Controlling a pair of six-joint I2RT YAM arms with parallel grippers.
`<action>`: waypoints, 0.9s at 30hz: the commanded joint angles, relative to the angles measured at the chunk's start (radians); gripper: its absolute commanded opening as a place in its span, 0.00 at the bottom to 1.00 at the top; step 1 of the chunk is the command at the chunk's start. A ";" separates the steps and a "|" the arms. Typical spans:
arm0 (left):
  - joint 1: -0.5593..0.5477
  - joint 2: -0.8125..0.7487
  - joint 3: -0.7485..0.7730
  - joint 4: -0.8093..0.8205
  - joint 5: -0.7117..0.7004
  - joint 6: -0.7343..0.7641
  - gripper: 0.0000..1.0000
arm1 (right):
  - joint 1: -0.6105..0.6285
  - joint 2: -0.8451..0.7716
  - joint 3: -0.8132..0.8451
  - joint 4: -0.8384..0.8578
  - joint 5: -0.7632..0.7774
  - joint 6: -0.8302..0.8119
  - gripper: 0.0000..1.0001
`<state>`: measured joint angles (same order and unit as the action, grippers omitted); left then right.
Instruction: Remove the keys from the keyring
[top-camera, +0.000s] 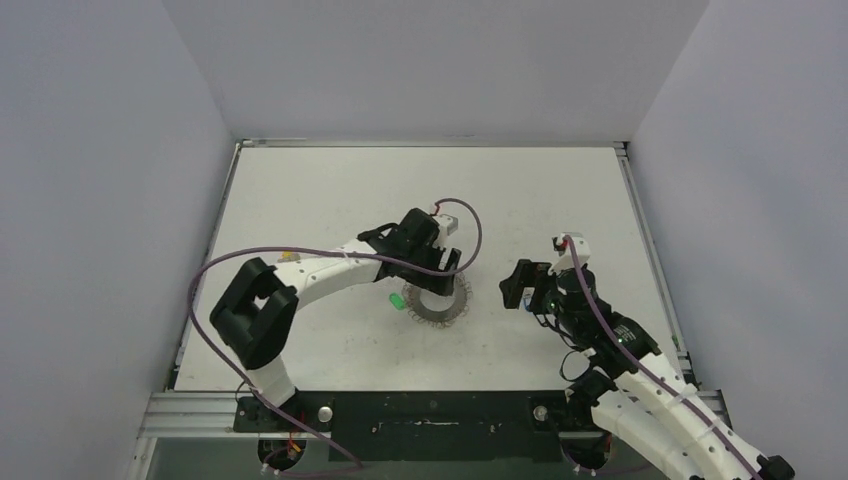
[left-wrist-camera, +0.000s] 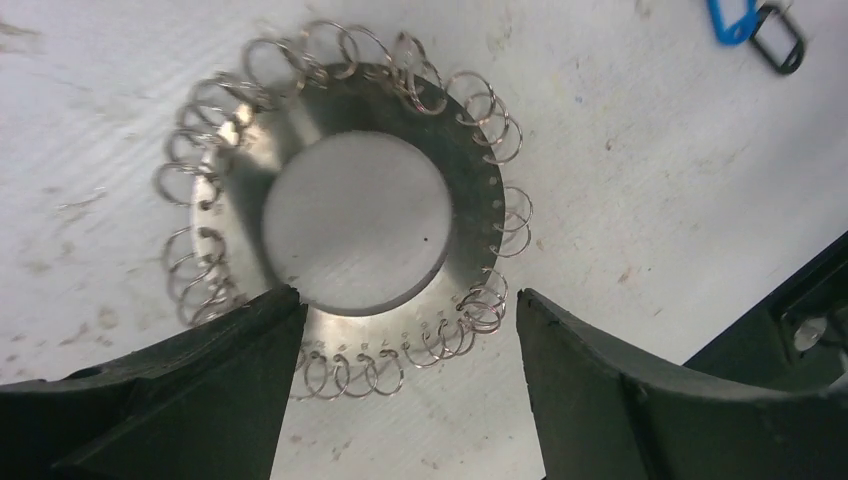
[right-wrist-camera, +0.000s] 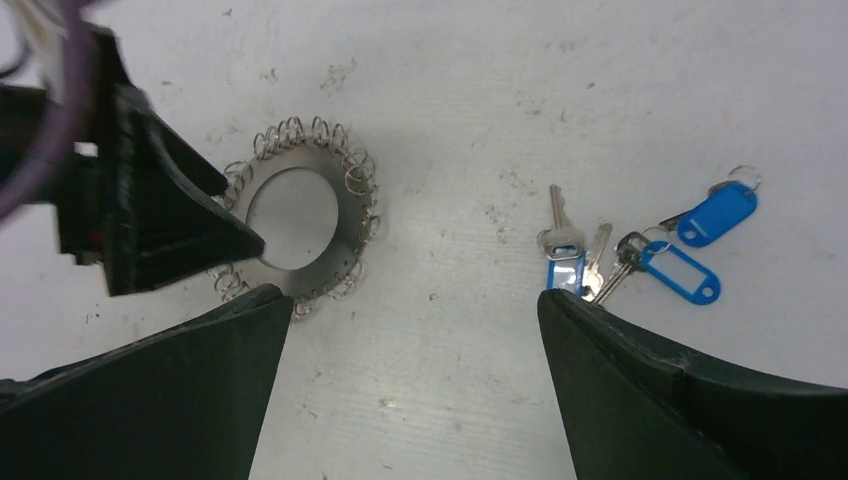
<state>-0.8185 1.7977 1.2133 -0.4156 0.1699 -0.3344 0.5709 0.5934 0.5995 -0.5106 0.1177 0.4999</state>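
Observation:
The keyring (top-camera: 441, 314) is a flat grey metal ring fringed with small wire loops, lying on the table mid-centre. A key with a green tag (top-camera: 397, 300) lies at the ring's left edge; I cannot tell whether it hangs on a loop. It is out of sight in both wrist views. My left gripper (top-camera: 443, 276) is open and empty just over the ring's far side. In the left wrist view the gripper (left-wrist-camera: 408, 300) has its tips either side of the near rim of the ring (left-wrist-camera: 470, 190). My right gripper (top-camera: 520, 286) is open and empty, right of the ring (right-wrist-camera: 350, 242).
Blue-tagged keys (right-wrist-camera: 680, 270) and a dark-tagged key lie in a loose bunch on the table right of the ring, by my right fingertip (right-wrist-camera: 560, 305). They also show in the left wrist view (left-wrist-camera: 735, 20). White walls enclose the table.

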 joint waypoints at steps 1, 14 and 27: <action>0.068 -0.180 -0.063 0.105 -0.117 -0.087 0.73 | 0.018 0.085 -0.067 0.133 -0.064 0.138 1.00; 0.214 -0.124 -0.303 0.397 0.070 -0.192 0.56 | 0.131 0.412 -0.239 0.595 -0.019 0.459 0.74; 0.198 -0.182 -0.529 0.680 0.163 -0.371 0.42 | 0.184 0.648 -0.303 0.801 0.026 0.612 0.54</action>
<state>-0.6083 1.6569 0.7319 0.1490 0.2855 -0.6357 0.7418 1.1900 0.3111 0.1551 0.1070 1.0588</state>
